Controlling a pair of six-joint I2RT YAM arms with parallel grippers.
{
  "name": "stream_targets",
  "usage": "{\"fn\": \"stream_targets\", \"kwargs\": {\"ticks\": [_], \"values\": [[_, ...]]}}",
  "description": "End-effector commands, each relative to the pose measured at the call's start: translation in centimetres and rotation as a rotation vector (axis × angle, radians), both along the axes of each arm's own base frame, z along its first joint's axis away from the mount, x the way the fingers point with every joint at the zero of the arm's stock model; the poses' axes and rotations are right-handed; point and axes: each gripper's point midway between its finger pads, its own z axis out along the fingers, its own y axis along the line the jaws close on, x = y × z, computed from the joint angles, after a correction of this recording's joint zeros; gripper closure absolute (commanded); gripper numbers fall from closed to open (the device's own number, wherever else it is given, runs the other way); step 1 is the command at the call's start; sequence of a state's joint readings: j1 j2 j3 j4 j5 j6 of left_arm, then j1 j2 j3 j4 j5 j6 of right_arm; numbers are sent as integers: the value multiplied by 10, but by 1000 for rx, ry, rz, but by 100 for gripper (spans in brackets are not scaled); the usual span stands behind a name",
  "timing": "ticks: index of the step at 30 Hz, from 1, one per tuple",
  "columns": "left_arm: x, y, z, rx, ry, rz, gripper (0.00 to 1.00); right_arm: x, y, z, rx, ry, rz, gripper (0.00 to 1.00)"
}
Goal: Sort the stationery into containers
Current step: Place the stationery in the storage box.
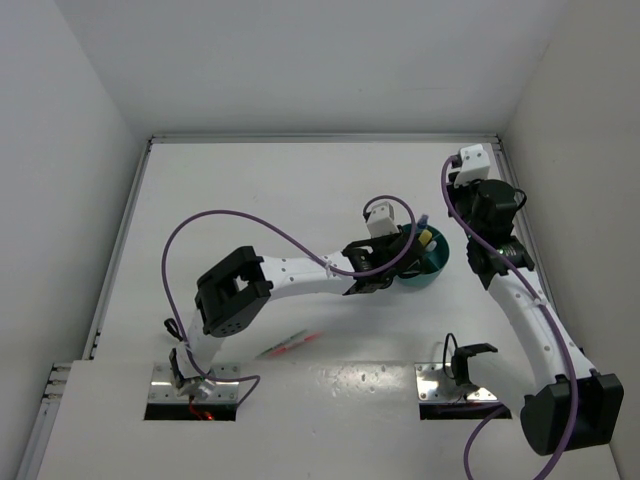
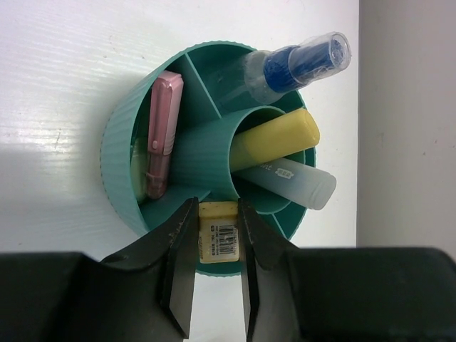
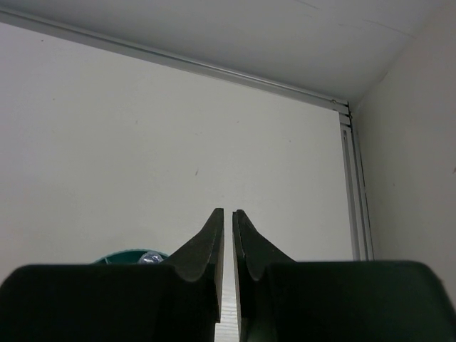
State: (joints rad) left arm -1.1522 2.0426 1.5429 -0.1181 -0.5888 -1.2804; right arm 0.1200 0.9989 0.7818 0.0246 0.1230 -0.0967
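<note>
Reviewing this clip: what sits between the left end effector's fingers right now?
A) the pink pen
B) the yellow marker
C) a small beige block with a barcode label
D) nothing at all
C: the left wrist view shows the left end effector closed on the beige block at the near rim of the teal cup, while the yellow marker and pink pen already stand inside it.

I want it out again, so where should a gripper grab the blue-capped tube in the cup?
Grip the blue-capped tube by its capped end, which sticks out past the rim of the teal cup. Come from the open top, closing across its round width; dividers wall in the rest.
</note>
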Motion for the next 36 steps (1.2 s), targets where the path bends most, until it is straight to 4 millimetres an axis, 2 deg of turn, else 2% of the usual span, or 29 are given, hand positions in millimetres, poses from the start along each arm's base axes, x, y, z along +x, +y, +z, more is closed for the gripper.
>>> {"fn": "stream_targets", "kwargs": {"ticks": [1, 15, 16, 20, 22, 27, 30, 31, 32, 33, 34, 35, 36], "values": [[4, -8, 16, -60, -16, 3, 69, 1, 1, 17, 31, -67, 1, 90], [0, 4, 0, -41, 24, 38, 68, 1, 2, 17, 40, -67, -1, 89], [0, 4, 0, -48, 28, 42, 64, 1, 2, 17, 40, -67, -1, 89], [-1, 5, -7, -31, 35, 42, 56, 1, 2, 17, 40, -67, -1, 89], [-1, 5, -7, -31, 35, 42, 56, 1, 2, 17, 40, -67, -1, 89], [1, 5, 2, -23, 12, 35, 56, 1, 3, 17, 41, -66, 8, 89], [6, 13, 31, -34, -44, 53, 56, 0, 5, 20, 44, -75, 19, 88], [8, 18, 41, -17, -77, 56, 56, 0, 6, 20, 46, -75, 28, 82], [7, 28, 68, -24, -133, 98, 56, -2, 8, 24, 38, -85, 42, 76], [1, 33, 77, -10, -158, 106, 56, -5, 14, 20, 44, -74, 79, 66], [2, 43, 89, 14, -185, 124, 56, -8, 18, 27, 32, -94, 108, 45], [-2, 63, 107, 20, -219, 161, 56, -11, 26, 30, 31, -105, 157, 37], [-3, 77, 115, 32, -235, 180, 56, -14, 29, 26, 19, -96, 185, 32]]}}
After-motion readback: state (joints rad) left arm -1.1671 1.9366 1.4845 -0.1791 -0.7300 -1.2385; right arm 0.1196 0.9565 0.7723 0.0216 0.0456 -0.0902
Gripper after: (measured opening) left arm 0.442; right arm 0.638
